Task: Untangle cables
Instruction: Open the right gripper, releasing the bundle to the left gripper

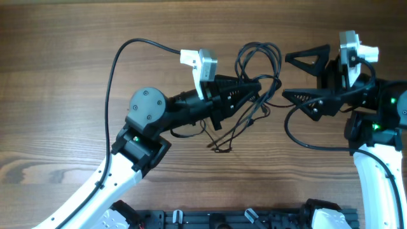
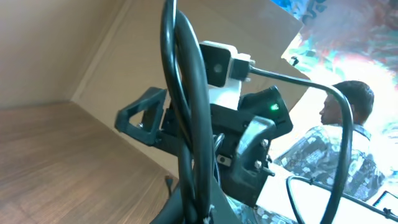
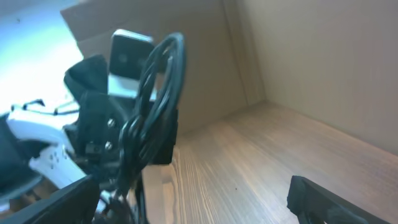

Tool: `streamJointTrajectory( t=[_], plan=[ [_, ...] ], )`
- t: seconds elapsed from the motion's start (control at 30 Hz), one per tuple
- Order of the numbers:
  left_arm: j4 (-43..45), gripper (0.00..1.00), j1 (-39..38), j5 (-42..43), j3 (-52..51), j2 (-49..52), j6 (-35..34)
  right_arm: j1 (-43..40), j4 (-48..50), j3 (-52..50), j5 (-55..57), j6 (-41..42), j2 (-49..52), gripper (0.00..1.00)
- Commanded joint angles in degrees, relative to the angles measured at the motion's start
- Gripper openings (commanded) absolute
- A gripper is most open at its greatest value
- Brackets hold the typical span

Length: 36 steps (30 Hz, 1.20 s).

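The cables [image 1: 257, 58] are thin black cords. They loop upward at the table's middle, and loose strands trail down to plug ends [image 1: 221, 147]. My left gripper [image 1: 253, 89] is shut on the bunch where the loops meet. In the left wrist view the cables [image 2: 186, 106] rise straight up out of my left gripper [image 2: 202, 214]. My right gripper [image 1: 296, 77] stands open just right of the bunch, touching nothing. In the right wrist view the cables [image 3: 155, 87] hang ahead of my right gripper [image 3: 186, 208], and one dark finger [image 3: 326, 199] shows at the lower right.
The left arm's own thicker black cable [image 1: 117, 70] arcs over the table at the left. The wooden table [image 1: 57, 108] stretches around both arms. A black rail [image 1: 210, 219] runs along the front edge. A cardboard wall [image 3: 298, 56] stands behind the table.
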Motion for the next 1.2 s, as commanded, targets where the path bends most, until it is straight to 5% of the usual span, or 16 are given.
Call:
streamJointTrajectory(
  t=[0.0, 0.17, 0.4, 0.7, 1.17],
  plan=[
    [0.17, 0.04, -0.24, -3.72, -0.13, -0.42, -0.55, -0.09, -0.42, 0.79, 9.38, 5.22, 0.04, 1.0],
    [-2.95, 0.04, -0.15, -14.03, -0.13, -0.44, -0.57, -0.07, -3.06, 0.79, 25.49, 6.43, 0.02, 1.0],
    [-4.61, 0.04, 2.38, -15.69, -0.13, -0.42, -0.55, 0.96, -32.22, 1.97, 36.02, -20.22, -1.33, 0.99],
    [-4.83, 0.04, 3.52, -10.88, -0.13, -0.42, -0.55, 10.47, -44.57, 1.97, 43.36, -47.54, -11.39, 1.0],
    [-4.59, 0.04, 0.17, -6.45, -0.13, 1.07, 1.38, 10.82, -43.41, 1.97, 37.92, -49.72, -11.5, 0.99]
  ],
)
